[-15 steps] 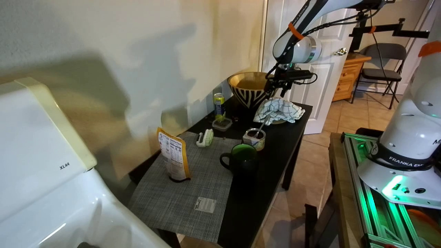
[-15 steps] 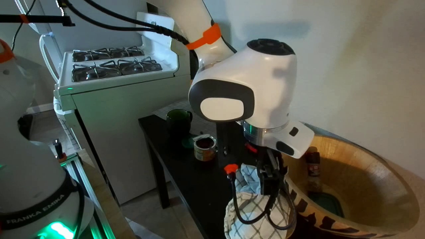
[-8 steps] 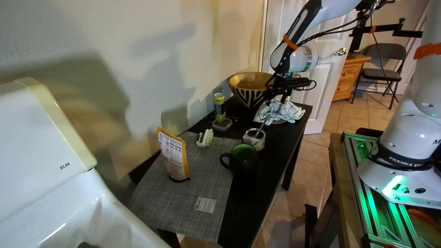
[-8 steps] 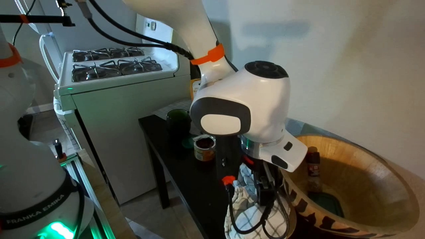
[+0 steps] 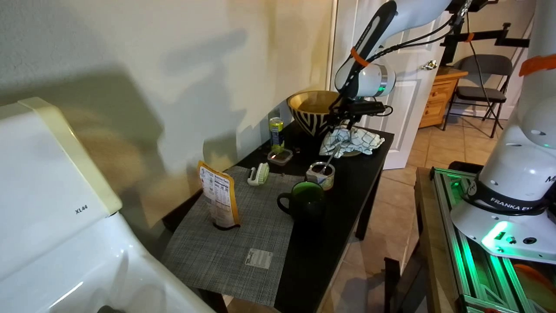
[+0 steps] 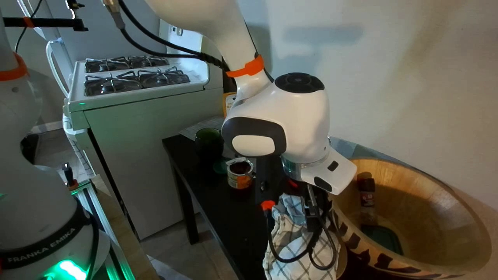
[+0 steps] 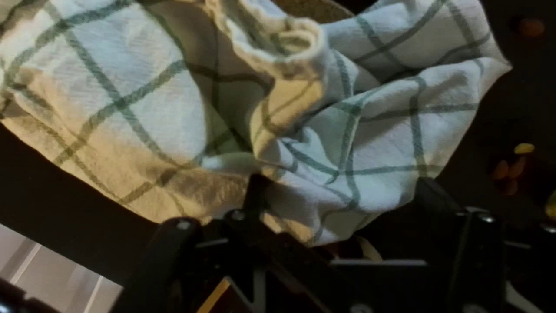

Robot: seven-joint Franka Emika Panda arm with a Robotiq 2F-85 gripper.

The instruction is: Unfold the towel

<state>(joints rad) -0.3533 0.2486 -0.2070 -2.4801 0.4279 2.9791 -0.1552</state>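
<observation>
The towel (image 5: pixel 358 140), white with greenish-grey checks, lies crumpled at the far end of the dark table, on a round tan thing (image 7: pixel 323 9) that is mostly hidden. In an exterior view the arm and cables cover part of the towel (image 6: pixel 301 252). In the wrist view the towel (image 7: pixel 382 143) fills the upper middle, with raised folds and a curled edge. My gripper (image 7: pixel 343 184) is open, its two fingers apart over the towel's near edge, with cloth showing between them. I cannot tell whether they touch it. In an exterior view the gripper (image 5: pixel 341 125) hovers just above the towel.
The wooden bowl (image 6: pixel 424 210) stands beside the gripper, against the wall. An open can with a spoon (image 5: pixel 320 176), a dark mug (image 5: pixel 306 202), a yellow can (image 5: pixel 276 134), a small plastic tub (image 5: pixel 280 157), a brush (image 5: pixel 259 174) and a pouch (image 5: pixel 219 195) stand on the table.
My gripper has come down toward the towel, then shifted slightly sideways, leftward in one exterior view. The towel shows no clear change.
</observation>
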